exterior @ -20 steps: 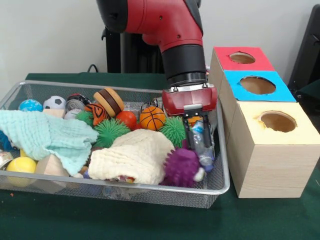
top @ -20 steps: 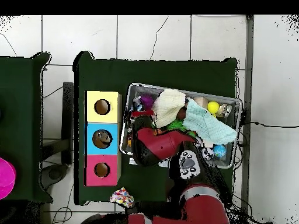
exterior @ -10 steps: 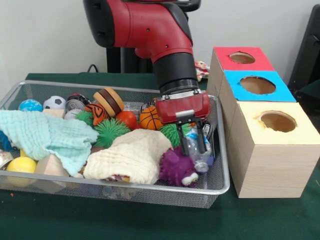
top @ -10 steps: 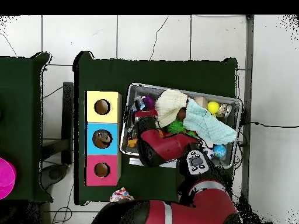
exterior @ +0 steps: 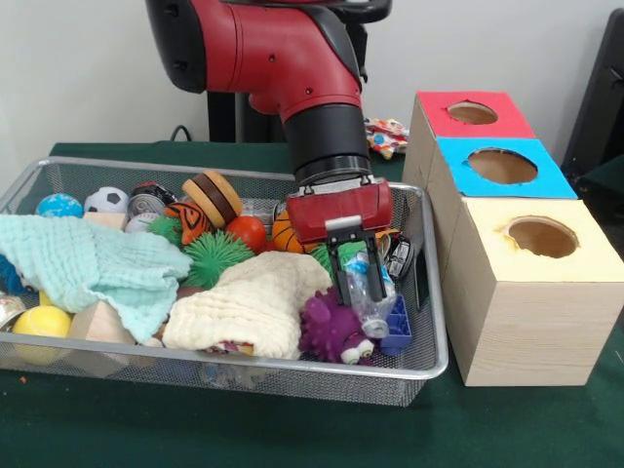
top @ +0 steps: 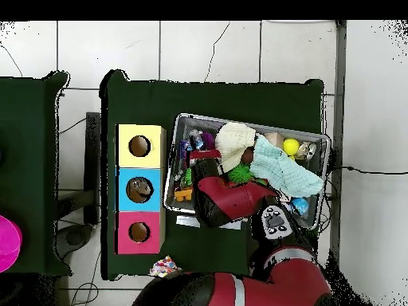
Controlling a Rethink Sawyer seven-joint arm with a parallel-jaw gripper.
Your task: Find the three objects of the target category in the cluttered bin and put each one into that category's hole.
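A: The tool (exterior: 355,277) hangs low in the right end of the wire bin (exterior: 429,363), its black fingers partly open around a crumpled clear plastic bottle (exterior: 368,292). That bottle looks like the target; it sits just above the purple spiky ball (exterior: 330,331) and a blue block (exterior: 396,329).

B: Once it is gripped, as I judge it, lift straight up before swinging toward the 3 boxes, so the thin, springy plastic doesn't snag the mesh wall or drag the cream cloth (exterior: 249,304) along. Which hole suits it I cannot tell; the wooden box (exterior: 531,302) is the closest.

A: Around it: soft rubbery green spiky balls (exterior: 216,257), a hard glossy mini basketball (exterior: 284,232), a limp mint cloth (exterior: 93,265).

B: From overhead?

A: The red arm (top: 231,199) covers the tool. The bin (top: 319,135) lies beside the yellow, blue and red-topped boxes (top: 139,189) on the green worktop (top: 215,96), each with 1 round hole.
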